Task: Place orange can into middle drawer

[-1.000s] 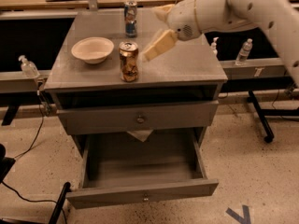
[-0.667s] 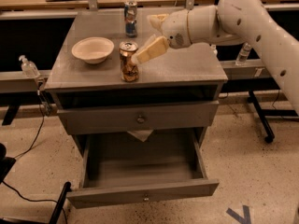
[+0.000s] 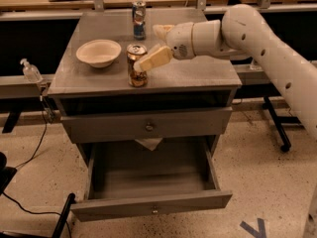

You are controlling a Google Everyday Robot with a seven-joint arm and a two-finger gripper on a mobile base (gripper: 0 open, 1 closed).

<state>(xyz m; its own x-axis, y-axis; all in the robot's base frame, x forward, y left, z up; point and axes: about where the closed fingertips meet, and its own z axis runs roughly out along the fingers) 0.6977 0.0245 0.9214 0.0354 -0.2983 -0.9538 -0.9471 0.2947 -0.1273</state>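
The orange can [image 3: 135, 77] stands upright near the front edge of the grey cabinet top [image 3: 198, 71], right of the bowl. My gripper [image 3: 150, 46] reaches in from the right at can height and is open. Its near finger [image 3: 152, 59] lies across the front right of the can's upper half, and the far finger [image 3: 161, 31] is behind and to the right of it. The middle drawer [image 3: 188, 201] is pulled out wide below, and its inside shows nothing in it.
A white bowl [image 3: 98, 52] sits left of the can. A blue, red and silver can [image 3: 139, 20] stands at the back of the top. The upper knobbed drawer [image 3: 146, 126] is shut. A sanitizer bottle [image 3: 30, 71] stands on the left rail. Cables lie on the floor at left.
My arm has swung left and slightly toward the front. The gripper's near finger now overlaps the orange can. The can, bowl and drawers have not moved.
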